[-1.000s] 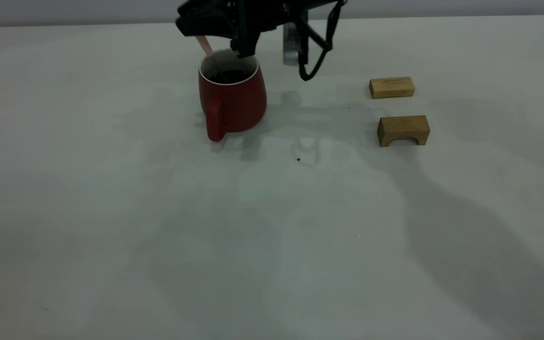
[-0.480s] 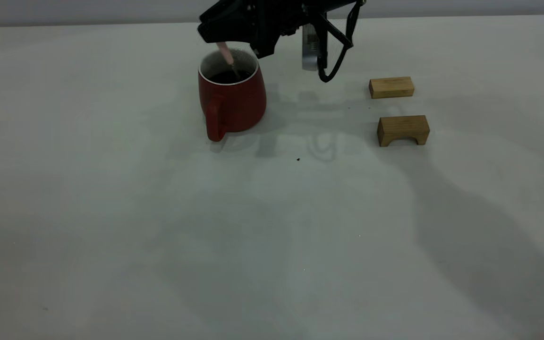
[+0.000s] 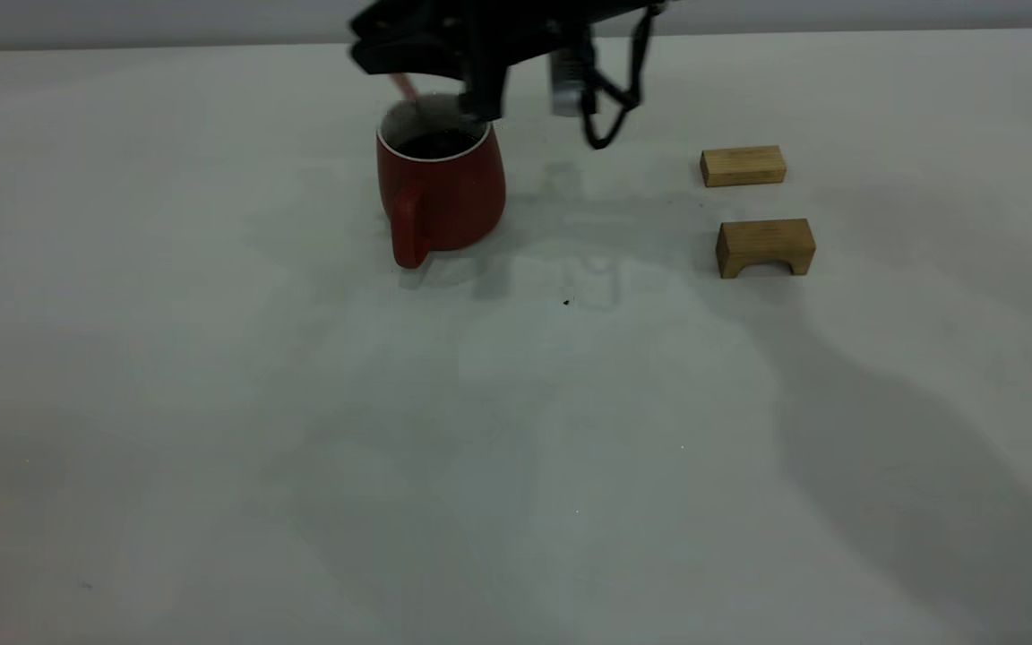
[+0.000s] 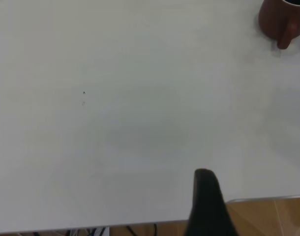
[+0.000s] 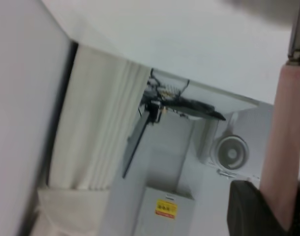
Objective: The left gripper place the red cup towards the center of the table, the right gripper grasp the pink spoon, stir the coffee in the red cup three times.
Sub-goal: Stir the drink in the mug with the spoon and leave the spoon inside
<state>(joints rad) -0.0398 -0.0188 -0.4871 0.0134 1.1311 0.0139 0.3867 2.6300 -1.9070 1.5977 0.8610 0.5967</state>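
Red cup [image 3: 441,193]: one; pink spoon [image 3: 403,86]: one; wooden blocks [image 3: 765,246]: two.

Red cup [image 4: 283,22] on table [image 4: 140,113]

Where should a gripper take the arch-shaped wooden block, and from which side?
Grip the arched block across its flat front and back faces, coming straight down from above. It stands on its two feet with a flat top, and nothing hangs over it. The other wooden block lies apart behind it, so fingers probably have room on both faces.
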